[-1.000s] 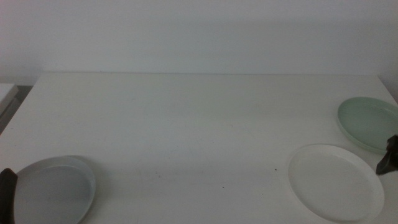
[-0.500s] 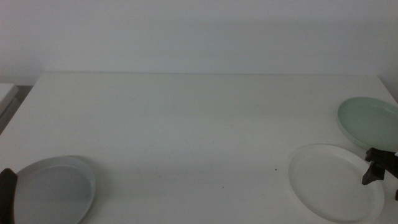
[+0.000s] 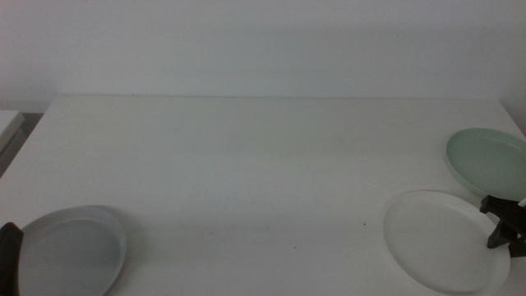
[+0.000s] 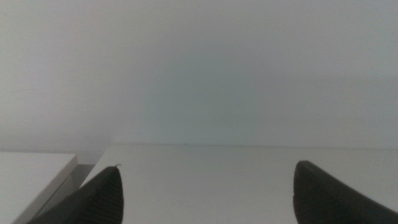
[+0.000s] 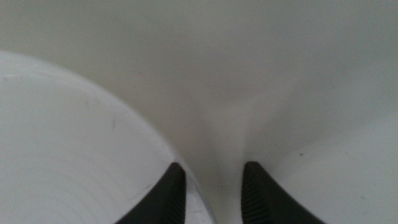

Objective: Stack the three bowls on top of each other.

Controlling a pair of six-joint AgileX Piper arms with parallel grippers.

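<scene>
Landmark for all positions: the white bowl [image 3: 445, 241], near the table's [image 3: 263, 156] front right corner.

Mint green bowl [image 3: 490, 161] sits just behind and to the right of the white bowl; their rims look nearly touching, though I cannot tell whether there is contact. Grey-blue bowl [image 3: 69, 252] lies well apart, across the table toward its front left corner. All three rest flat and single; nothing stacked yet.

Right gripper [image 3: 503, 224] is at the white bowl's right rim, by the gap toward the mint bowl. In its wrist view [image 5: 210, 186] the jaws stand slightly apart, holding nothing, with a curved white rim passing beside one jaw tip. Left gripper [image 4: 205, 193] waits by the grey-blue bowl, only a dark edge of it showing in the middle view; jaws spread wide, empty, aimed over bare table.

Handling judgement: bowls look rigid, light and smooth (likely plastic or melamine; cannot confirm). Low rim gives little to bite on, so the workable hold is a pinch across the rim wall, one jaw inside, one outside. A smooth surface may slip or tilt when lifted from one edge, and a shallow jaw entry could push the bowl along the table rather than seize it.
</scene>
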